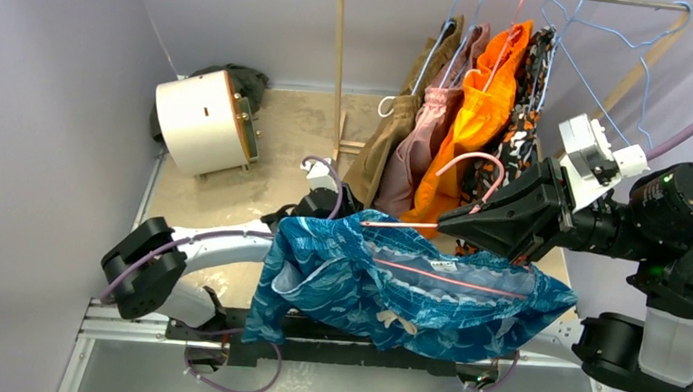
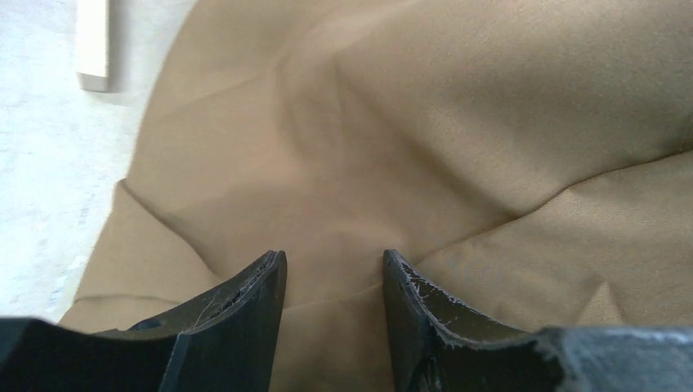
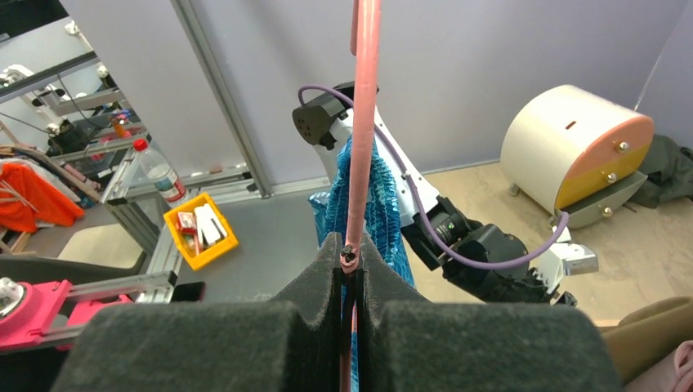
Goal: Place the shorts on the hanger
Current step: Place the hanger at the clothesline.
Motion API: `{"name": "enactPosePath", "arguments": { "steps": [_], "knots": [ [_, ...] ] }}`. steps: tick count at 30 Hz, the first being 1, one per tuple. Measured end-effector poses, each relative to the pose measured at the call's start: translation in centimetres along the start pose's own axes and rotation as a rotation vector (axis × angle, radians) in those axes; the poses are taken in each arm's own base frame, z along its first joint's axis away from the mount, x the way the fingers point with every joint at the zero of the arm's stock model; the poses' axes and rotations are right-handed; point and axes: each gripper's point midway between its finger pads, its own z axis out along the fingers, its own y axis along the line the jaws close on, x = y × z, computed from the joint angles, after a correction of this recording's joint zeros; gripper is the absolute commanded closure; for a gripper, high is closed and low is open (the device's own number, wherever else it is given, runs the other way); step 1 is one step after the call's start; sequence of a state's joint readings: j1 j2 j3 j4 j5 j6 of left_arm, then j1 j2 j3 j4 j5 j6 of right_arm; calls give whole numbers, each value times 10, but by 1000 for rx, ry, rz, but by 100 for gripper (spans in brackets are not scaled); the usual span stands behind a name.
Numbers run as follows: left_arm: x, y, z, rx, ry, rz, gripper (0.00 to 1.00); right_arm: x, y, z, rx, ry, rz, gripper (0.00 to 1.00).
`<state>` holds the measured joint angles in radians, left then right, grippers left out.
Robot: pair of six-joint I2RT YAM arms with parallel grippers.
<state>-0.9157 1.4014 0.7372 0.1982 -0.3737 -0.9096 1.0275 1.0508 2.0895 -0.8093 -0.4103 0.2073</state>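
The right jaws clamp the hanger [image 3: 365, 122] level so the shorts [image 1: 365, 279] drape over it just ahead, while the left jaws gape empty at brown shorts [image 2: 409, 122] close ahead.

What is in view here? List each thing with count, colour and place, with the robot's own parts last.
shorts: one, blue-teal wavy, hung over the hanger near the arms' bases
hanger: one, pink-red wire, in the right tool
brown shorts: one, brown, leftmost on the rail
pink shorts: one, dusty pink, beside the brown
orange shorts: one, orange, next along
blue hangers: several, light blue, on the rail
drum: one, white, back left
yellow bin: one, yellow, left in the right wrist view
left tool: one, black, open over brown fabric
right tool: one, black, shut on the hanger
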Motion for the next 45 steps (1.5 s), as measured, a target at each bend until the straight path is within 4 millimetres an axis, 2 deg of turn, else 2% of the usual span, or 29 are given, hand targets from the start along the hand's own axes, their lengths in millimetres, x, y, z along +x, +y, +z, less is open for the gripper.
{"name": "enactPosePath", "arguments": {
  "steps": [7, 14, 16, 18, 21, 23, 26, 28, 31, 35, 37, 40, 45],
  "knots": [
    [39, -21, 21, 61, 65, 16, 54, 9, -4, 5, 7, 26, 29, 100],
    [59, -70, 37, 189, 116, 12, 52, 11, -5, 7, 15, 29, 42, 100],
    [63, -78, 38, 225, 126, 7, 50, 12, -6, 8, 15, 31, 43, 100],
    [65, -82, 38, 248, 133, 4, 47, 14, -7, 8, 16, 36, 46, 100],
    [68, -84, 35, 280, 134, 4, 34, 21, -9, 9, 19, 46, 50, 100],
    [72, -78, 33, 280, 145, 17, 28, 25, -9, 8, 20, 51, 53, 100],
    [78, -68, 24, 268, 178, 53, 24, 28, -8, 3, 21, 42, 49, 100],
    [74, -63, 13, 264, 182, 66, 23, 29, -7, -1, 24, 33, 48, 100],
    [55, -57, -16, 268, 153, 74, 21, 30, -4, -11, 28, 19, 45, 100],
    [10, -62, -55, 287, 52, 53, 20, 27, 3, -25, 22, -8, 34, 100],
    [-5, -60, -68, 284, 12, 40, 20, 26, 4, -27, 19, -12, 32, 100],
    [-15, -39, -85, 234, -27, 35, 19, 31, 4, -25, 16, 9, 39, 100],
    [-27, -1, -100, 95, -83, 52, 18, 55, -6, -5, 12, 102, 76, 100]
  ]
}}
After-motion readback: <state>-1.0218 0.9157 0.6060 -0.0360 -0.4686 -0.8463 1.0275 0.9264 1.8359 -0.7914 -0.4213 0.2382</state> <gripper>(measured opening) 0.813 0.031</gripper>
